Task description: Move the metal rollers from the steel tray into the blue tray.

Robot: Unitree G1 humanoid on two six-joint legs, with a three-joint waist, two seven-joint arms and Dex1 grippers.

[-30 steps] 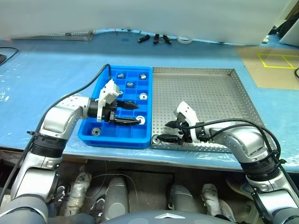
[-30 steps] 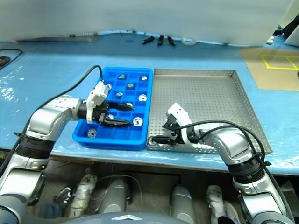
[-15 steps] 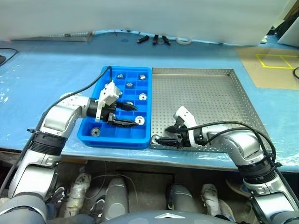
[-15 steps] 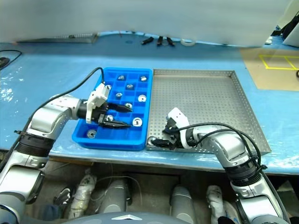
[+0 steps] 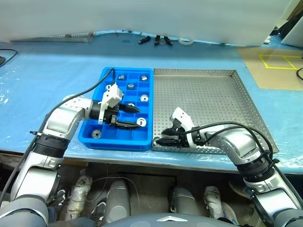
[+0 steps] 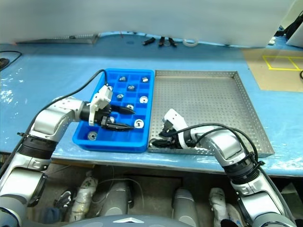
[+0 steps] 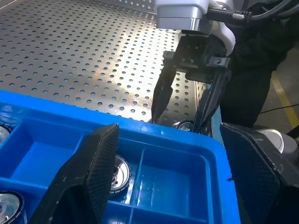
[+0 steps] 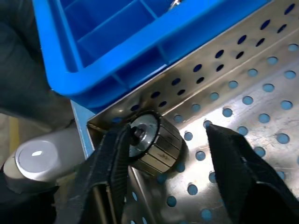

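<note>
My right gripper [image 8: 161,182] has just begun narrowing: a second ago its jaws stood wide over the near-left corner of the steel tray [image 5: 203,94]; now they have drawn in around the last metal roller [image 8: 154,142] left there. They are not yet clamped: one finger [image 8: 110,163] touches the roller's end face, and the other [image 8: 236,163] stands clear on the far side. The roller lies on its side, tucked against the tray's low rim just beside the blue tray [image 5: 106,82], so I judge this the final pick, and an awkward one, since the corner walls leave the jaws little room. My left gripper [image 5: 127,116] hovers over the blue tray's near compartments, its jaws apart and holding nothing, as they were a second ago. About ten other metal rollers [image 5: 140,122] already sit in separate compartments there, so the job looks nearly done. The roller is a short, shiny steel cylinder with fine grooves along its side and a small hub at its centre; it could roll or slip under an uneven squeeze. The steel tray's floor is thin perforated sheet, bright and reflective. The blue tray is glossy moulded plastic with thin dividing walls. Both sit on a bench [image 5: 47,71] covered in blue sheeting.
</note>
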